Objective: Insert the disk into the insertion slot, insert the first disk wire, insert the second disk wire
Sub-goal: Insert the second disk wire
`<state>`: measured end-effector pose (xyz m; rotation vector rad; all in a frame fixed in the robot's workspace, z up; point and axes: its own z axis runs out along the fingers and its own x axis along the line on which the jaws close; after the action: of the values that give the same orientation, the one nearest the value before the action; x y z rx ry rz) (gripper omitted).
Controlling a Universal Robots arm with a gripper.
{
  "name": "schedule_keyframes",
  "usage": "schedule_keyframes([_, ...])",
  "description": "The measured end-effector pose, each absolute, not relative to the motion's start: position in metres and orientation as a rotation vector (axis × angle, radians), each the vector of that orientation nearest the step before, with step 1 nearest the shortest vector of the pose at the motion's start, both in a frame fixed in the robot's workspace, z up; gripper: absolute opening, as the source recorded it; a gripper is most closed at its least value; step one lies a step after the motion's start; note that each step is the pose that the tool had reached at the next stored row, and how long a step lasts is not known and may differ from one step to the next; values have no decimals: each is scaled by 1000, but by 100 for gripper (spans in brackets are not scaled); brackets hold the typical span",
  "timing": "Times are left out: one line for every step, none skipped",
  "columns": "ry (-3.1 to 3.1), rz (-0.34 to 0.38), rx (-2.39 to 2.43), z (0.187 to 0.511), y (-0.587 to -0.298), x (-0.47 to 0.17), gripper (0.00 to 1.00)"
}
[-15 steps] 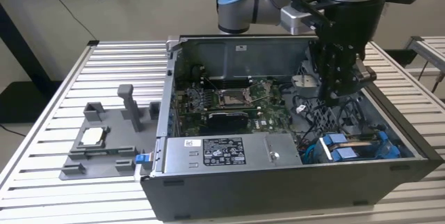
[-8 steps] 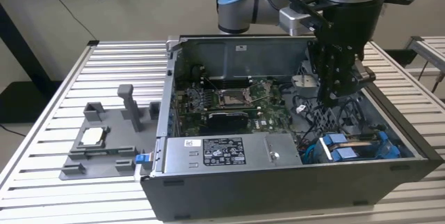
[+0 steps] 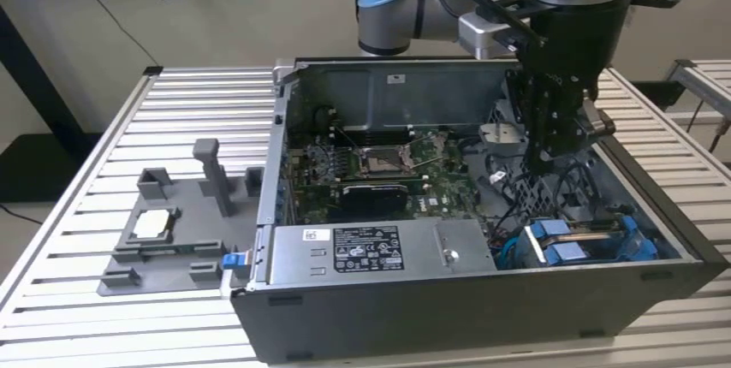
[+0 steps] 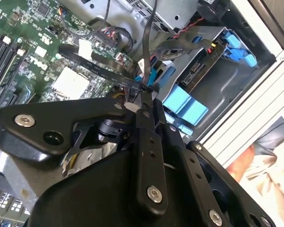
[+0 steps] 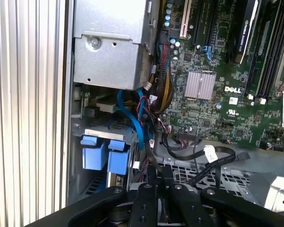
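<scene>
An open computer case (image 3: 457, 312) is shown lying on a slatted metal surface (image 3: 183, 111). The black hand (image 3: 546, 165) is held inside the case, right of centre in the exterior view. In the second wrist view its fingers (image 4: 149, 142) are pressed together, pinching a thin black disk wire (image 4: 150, 47). The disk (image 4: 198, 71) is seated in the insertion slot (image 4: 225, 87), found at the exterior view's lower right between blue tabs (image 3: 560, 244)

Disk (image 4: 199, 71) mostly hidden in insertion slot (image 4: 227, 90), wire (image 4: 149, 47) end hidden in tool (image 4: 147, 92)
</scene>
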<state>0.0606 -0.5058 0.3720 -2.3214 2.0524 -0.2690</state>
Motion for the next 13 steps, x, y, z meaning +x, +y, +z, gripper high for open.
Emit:
schedule_keyframes([2053, -270, -2322, 372, -506, 61, 16])
schedule_keyframes([2053, -271, -2323, 372, -506, 61, 16])
schedule_keyframes([2053, -272, -2323, 372, -506, 61, 16])
schedule_keyframes([2054, -272, -2323, 372, -506, 61, 16])
schedule_keyframes([2054, -272, -2323, 372, -506, 61, 16])
schedule_keyframes([2054, -272, -2323, 372, -506, 61, 16])
schedule_keyframes([2054, -272, -2323, 372, -506, 61, 16])
schedule_keyframes([2054, -272, -2323, 372, -506, 62, 16])
schedule_keyframes([2055, -269, -2325, 372, -506, 64, 16])
schedule_keyframes([2058, -262, -2329, 372, -506, 67, 16])
schedule_keyframes([2061, -255, -2333, 372, -507, 70, 16])
schedule_keyframes([2064, -247, -2337, 372, -508, 73, 16])
schedule_keyframes([2067, -239, -2342, 372, -509, 75, 16])
